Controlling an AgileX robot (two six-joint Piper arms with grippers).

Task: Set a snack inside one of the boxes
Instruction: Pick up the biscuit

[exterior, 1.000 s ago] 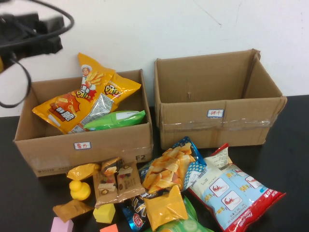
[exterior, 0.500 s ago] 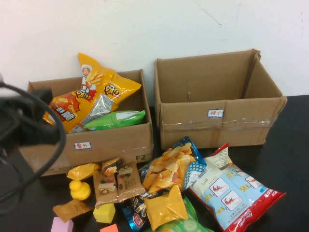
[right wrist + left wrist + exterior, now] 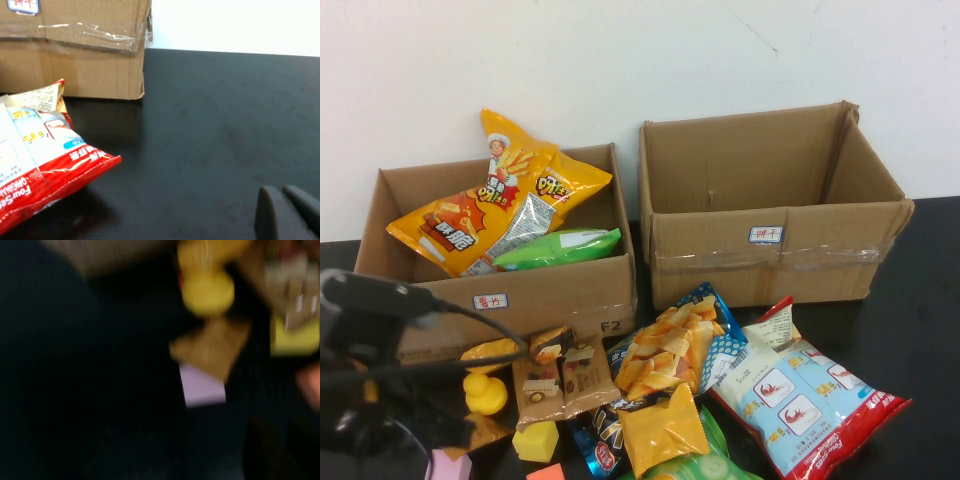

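Observation:
Two open cardboard boxes stand at the back. The left box [image 3: 500, 300] holds orange chip bags [image 3: 510, 200] and a green bag [image 3: 560, 245]. The right box [image 3: 770, 260] shows nothing inside. Loose snacks lie in front: a blue-and-yellow chip bag [image 3: 675, 345], a red, white and blue bag [image 3: 800, 395], brown packets [image 3: 565, 375] and an orange packet [image 3: 660, 425]. My left gripper [image 3: 395, 415] hangs low at the front left, beside a yellow duck [image 3: 485, 392]. My right gripper [image 3: 285, 210] shows only in the right wrist view, shut and empty over bare table, right of the red bag [image 3: 35, 160].
A yellow block [image 3: 537, 440], a purple block [image 3: 448, 466] and an orange block [image 3: 545, 473] lie at the front left. The blurred left wrist view shows the duck [image 3: 207, 287], a brown packet [image 3: 210, 347] and the purple block [image 3: 202, 385]. A white wall stands behind the boxes.
My left arm has come down from above the left box's far left corner to the front left of the table. Snacks and boxes have not moved.

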